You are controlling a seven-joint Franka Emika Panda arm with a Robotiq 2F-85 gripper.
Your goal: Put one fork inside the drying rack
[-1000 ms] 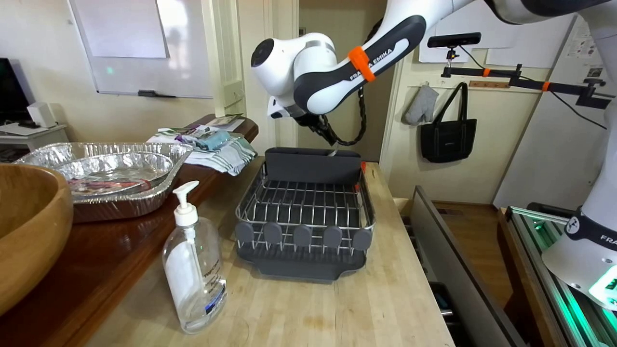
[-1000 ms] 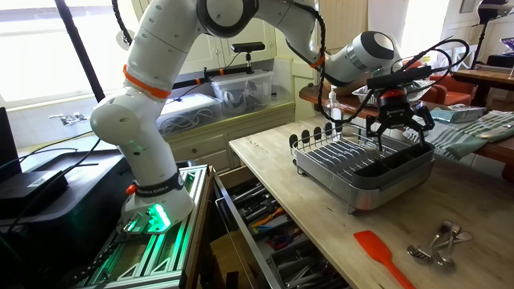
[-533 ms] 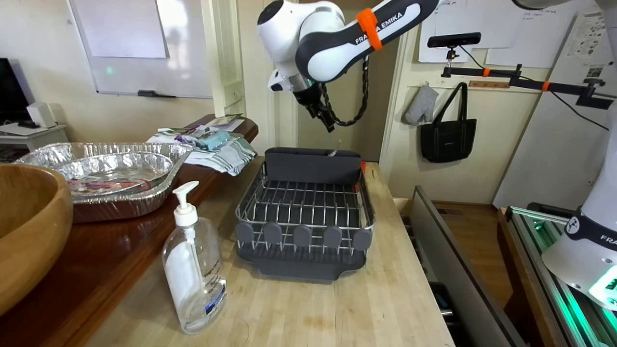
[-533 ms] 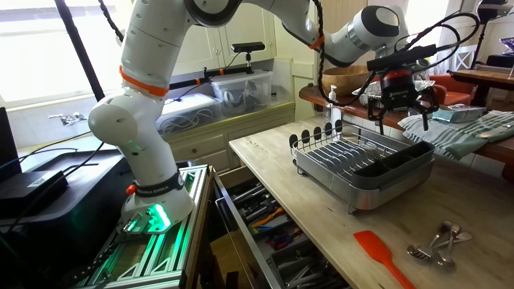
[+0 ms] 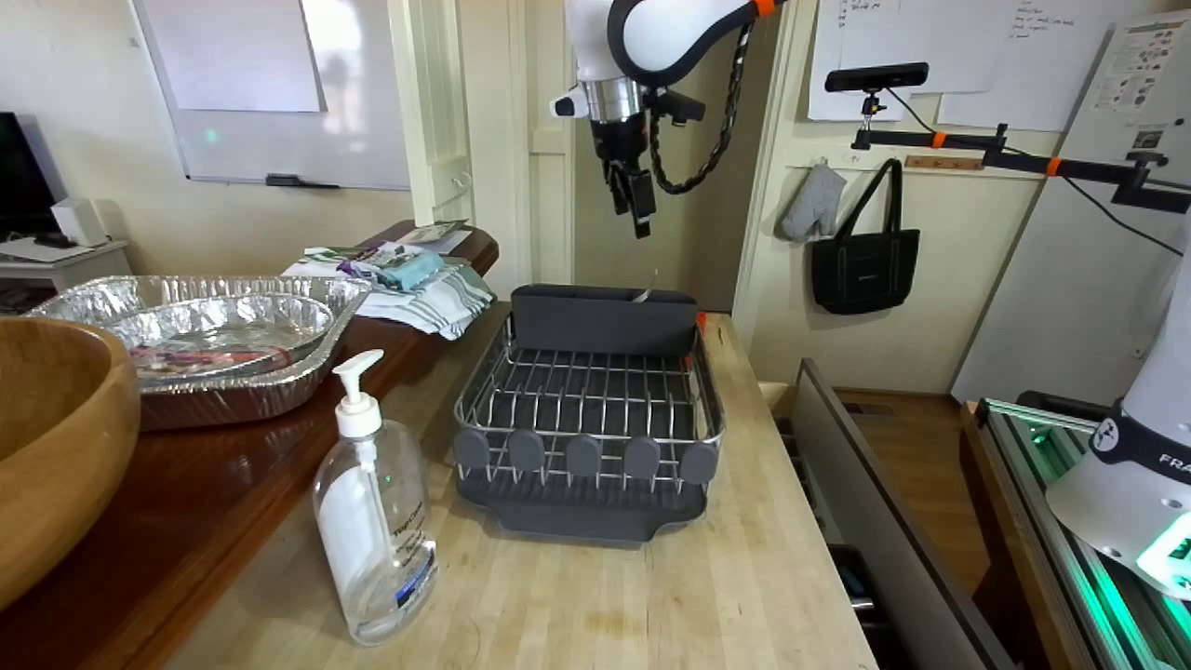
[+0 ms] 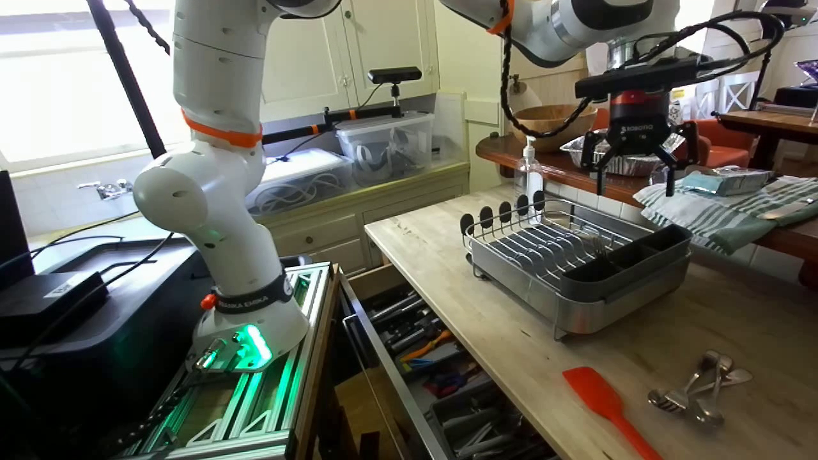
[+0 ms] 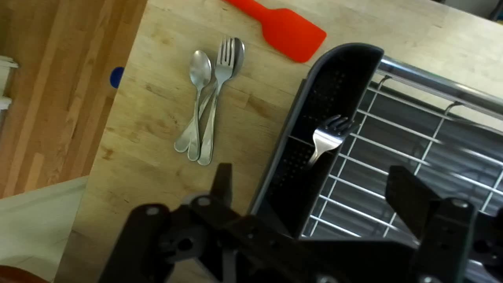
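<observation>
The drying rack is a dark grey tray with a silver wire grid. It stands on the wooden counter in both exterior views (image 5: 568,514) (image 6: 519,276) and fills the right of the wrist view (image 7: 432,81). A dark cutlery holder (image 7: 286,129) sits along one end. A silver fork (image 7: 329,138) stands tilted in this holder, tines up over its inner edge; it also shows in both exterior views (image 5: 646,292) (image 6: 599,245). My gripper (image 6: 635,185) is open and empty above the rack; its spread fingers show in the wrist view (image 7: 310,173).
Another fork (image 7: 223,72) lies with spoons (image 7: 200,70) on the counter beside a red spatula (image 7: 292,35). A soap bottle (image 5: 377,530) stands near the rack. An open drawer (image 6: 441,358) runs along the counter. Foil trays (image 5: 209,326) and a wooden bowl (image 5: 65,447) sit on the raised ledge.
My open gripper has risen from close above the cutlery holder to well above the rack and has turned more upright. The fork in the holder has stayed in place.
</observation>
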